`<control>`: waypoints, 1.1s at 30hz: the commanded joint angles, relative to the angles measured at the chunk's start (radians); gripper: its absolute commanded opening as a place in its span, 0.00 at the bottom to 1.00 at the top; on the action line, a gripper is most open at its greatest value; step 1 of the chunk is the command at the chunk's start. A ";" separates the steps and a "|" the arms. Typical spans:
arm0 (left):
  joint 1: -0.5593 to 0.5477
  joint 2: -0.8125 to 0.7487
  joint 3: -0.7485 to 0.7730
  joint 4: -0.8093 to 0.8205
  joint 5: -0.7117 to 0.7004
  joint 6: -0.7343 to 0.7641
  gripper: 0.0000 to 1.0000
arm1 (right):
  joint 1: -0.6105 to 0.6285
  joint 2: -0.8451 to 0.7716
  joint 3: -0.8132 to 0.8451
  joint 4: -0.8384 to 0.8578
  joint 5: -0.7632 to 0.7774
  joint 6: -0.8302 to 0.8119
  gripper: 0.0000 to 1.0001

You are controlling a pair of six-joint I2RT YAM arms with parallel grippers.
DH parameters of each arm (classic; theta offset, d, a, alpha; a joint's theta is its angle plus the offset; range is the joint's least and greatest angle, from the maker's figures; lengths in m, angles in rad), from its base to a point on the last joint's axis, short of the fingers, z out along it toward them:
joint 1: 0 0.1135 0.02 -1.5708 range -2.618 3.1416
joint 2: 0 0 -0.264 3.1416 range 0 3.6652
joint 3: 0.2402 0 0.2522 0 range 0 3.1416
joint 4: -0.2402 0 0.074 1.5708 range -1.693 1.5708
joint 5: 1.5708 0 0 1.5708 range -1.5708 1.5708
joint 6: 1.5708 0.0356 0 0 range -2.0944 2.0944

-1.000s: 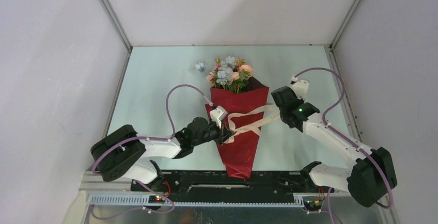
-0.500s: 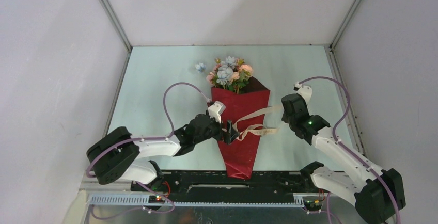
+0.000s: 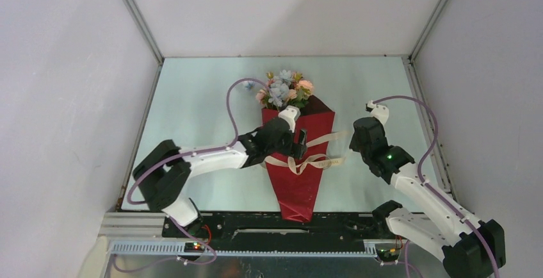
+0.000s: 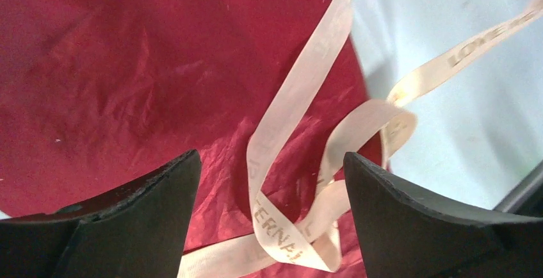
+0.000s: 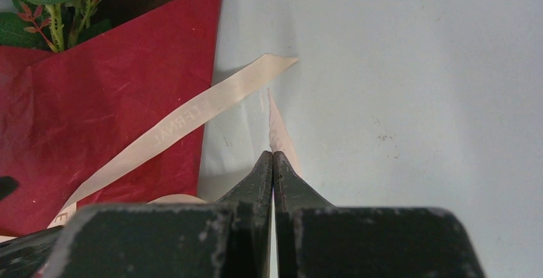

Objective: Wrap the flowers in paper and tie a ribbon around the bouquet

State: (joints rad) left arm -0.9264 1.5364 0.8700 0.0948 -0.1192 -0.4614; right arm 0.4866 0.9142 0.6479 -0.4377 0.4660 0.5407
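The flowers [image 3: 285, 92] stick out of the top of a cone of red paper [image 3: 296, 188] lying mid-table. The cream ribbon [image 3: 315, 161] crosses the cone in slack loops, and both its ends trail off to the right. My left gripper [image 3: 299, 142] hovers open over the cone. Its wide-apart jaws frame the ribbon's crossing loops [image 4: 282, 227] on the paper [image 4: 128, 86] without touching them. My right gripper [image 3: 356, 145] sits just right of the cone. It [image 5: 273, 153] is shut, with a short ribbon tail [image 5: 276, 127] poking past its fingertips. The ribbon's other end [image 5: 256, 76] lies flat ahead.
Grey enclosure walls surround the pale table [image 3: 192, 111]. The left arm's purple cable [image 3: 234, 98] arcs up beside the flower heads. A black rail [image 3: 256, 223] with the arm bases runs along the near edge.
The left gripper opened, let go of the ribbon and moved up the cone towards the flowers. The taut ribbon fell slack onto the paper. The right gripper drew back to the right.
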 commanded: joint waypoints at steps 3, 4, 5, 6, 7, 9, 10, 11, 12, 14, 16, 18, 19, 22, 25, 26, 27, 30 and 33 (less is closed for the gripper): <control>0.000 0.129 0.105 -0.157 0.053 0.133 0.82 | -0.007 -0.021 -0.007 0.029 -0.011 -0.014 0.00; 0.000 0.149 0.120 -0.160 0.052 0.143 0.79 | -0.008 -0.023 -0.007 0.027 -0.012 -0.015 0.00; -0.001 0.169 0.130 -0.173 0.053 0.161 0.77 | -0.010 -0.025 -0.007 0.026 -0.014 -0.017 0.00; -0.001 0.179 0.151 -0.184 0.050 0.170 0.73 | -0.012 -0.027 -0.007 0.026 -0.014 -0.017 0.00; -0.004 0.199 0.163 -0.209 0.036 0.183 0.70 | -0.014 -0.028 -0.007 0.025 -0.017 -0.018 0.00; -0.007 0.220 0.190 -0.234 0.015 0.197 0.58 | -0.020 -0.031 -0.007 0.025 -0.019 -0.018 0.00; -0.008 0.225 0.201 -0.240 0.009 0.199 0.47 | -0.021 -0.035 -0.007 0.027 -0.021 -0.018 0.00; -0.010 0.232 0.205 -0.246 0.005 0.202 0.42 | -0.025 -0.037 -0.007 0.028 -0.024 -0.019 0.00; -0.011 0.233 0.209 -0.248 0.004 0.203 0.32 | -0.026 -0.043 -0.007 0.036 -0.026 -0.021 0.00; -0.018 0.232 0.212 -0.250 -0.009 0.203 0.12 | -0.035 -0.054 -0.007 0.053 -0.039 -0.027 0.00; -0.021 0.224 0.211 -0.252 -0.042 0.191 0.01 | -0.045 -0.066 -0.007 0.072 -0.052 -0.038 0.00; -0.021 0.203 0.204 -0.252 -0.071 0.170 0.00 | -0.058 -0.078 -0.007 0.092 -0.062 -0.046 0.00; -0.021 0.183 0.197 -0.250 -0.096 0.150 0.00 | -0.069 -0.082 -0.006 0.103 -0.066 -0.054 0.00; -0.021 0.132 0.180 -0.259 -0.178 0.093 0.00 | -0.116 -0.094 0.001 0.120 -0.064 -0.068 0.00; -0.019 0.056 0.129 -0.251 -0.267 0.040 0.00 | -0.166 -0.087 0.013 0.139 -0.035 -0.098 0.00; -0.017 0.011 0.113 -0.234 -0.312 0.011 0.00 | -0.195 -0.083 0.017 0.140 -0.009 -0.111 0.00; -0.016 -0.007 0.074 -0.222 -0.328 0.000 0.00 | -0.211 -0.074 0.029 0.137 0.004 -0.121 0.00; 0.012 -0.087 0.006 -0.184 -0.348 -0.051 0.00 | -0.310 -0.052 0.065 0.115 0.092 -0.140 0.00; 0.038 -0.122 -0.041 -0.189 -0.346 -0.091 0.00 | -0.389 -0.029 0.095 0.112 0.141 -0.159 0.00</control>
State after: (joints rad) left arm -0.9199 1.4719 0.8742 -0.1314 -0.3962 -0.4610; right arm 0.1814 0.8665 0.6682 -0.3496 0.4896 0.4297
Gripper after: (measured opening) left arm 0.003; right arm 0.007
